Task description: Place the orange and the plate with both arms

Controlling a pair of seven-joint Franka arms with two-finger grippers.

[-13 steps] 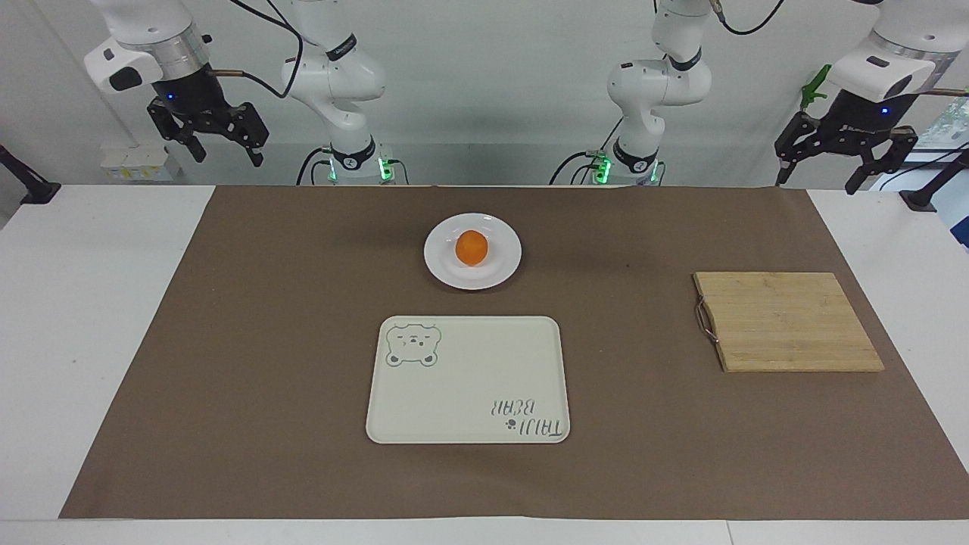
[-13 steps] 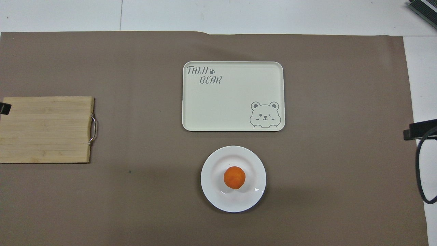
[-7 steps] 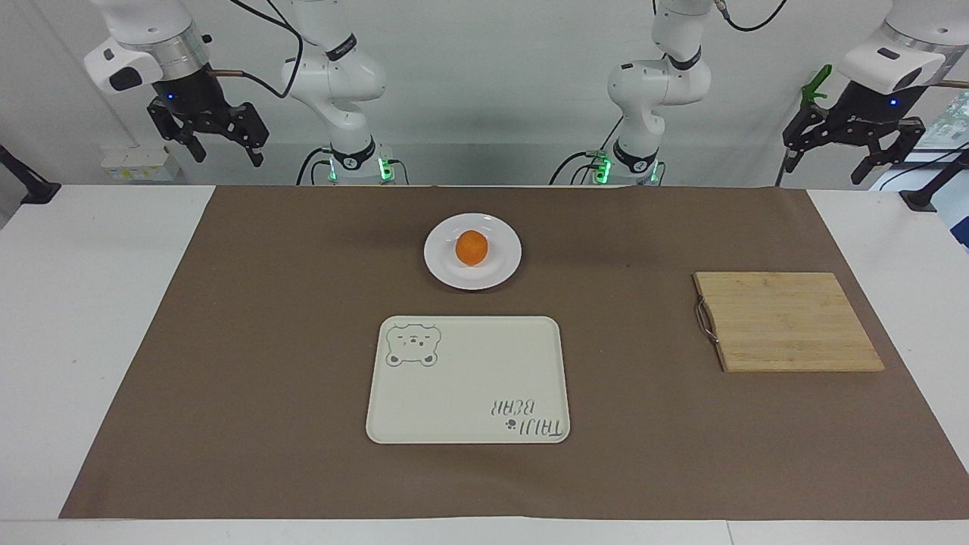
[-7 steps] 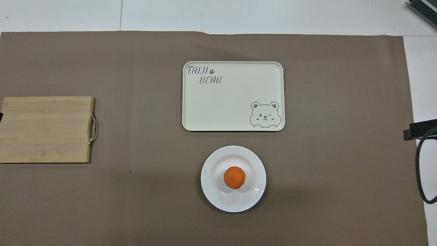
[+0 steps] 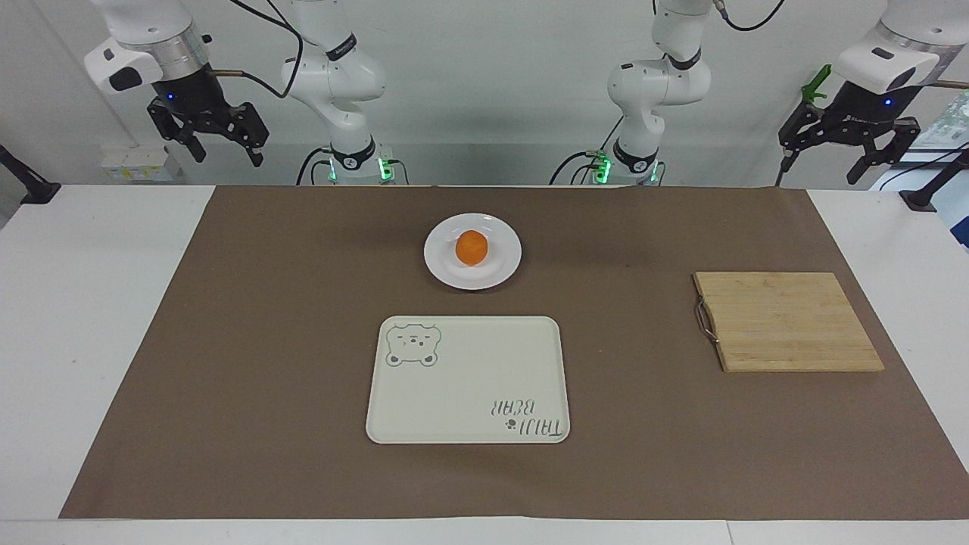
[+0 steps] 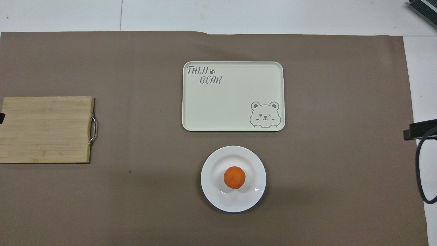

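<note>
The orange (image 5: 472,247) (image 6: 234,177) rests in the middle of the white plate (image 5: 503,266) (image 6: 214,192), which stands on the brown mat close to the robots' end. My right gripper (image 5: 227,156) hangs open and empty, high over the table edge at the right arm's end. High over the left arm's end, my left gripper (image 5: 819,172) is also open and holds nothing. Both are well away from the plate. In the overhead view only a dark tip of the left gripper shows at the frame's edge.
A cream tray with a bear drawing (image 5: 469,378) (image 6: 232,95) lies just farther from the robots than the plate. A bamboo cutting board with a metal handle (image 5: 787,322) (image 6: 46,129) sits toward the left arm's end. A black mount with a cable (image 6: 421,129) is at the right arm's end.
The left gripper has risen a little and drawn back from over the board's edge. The right gripper, orange and plate have stayed put.
</note>
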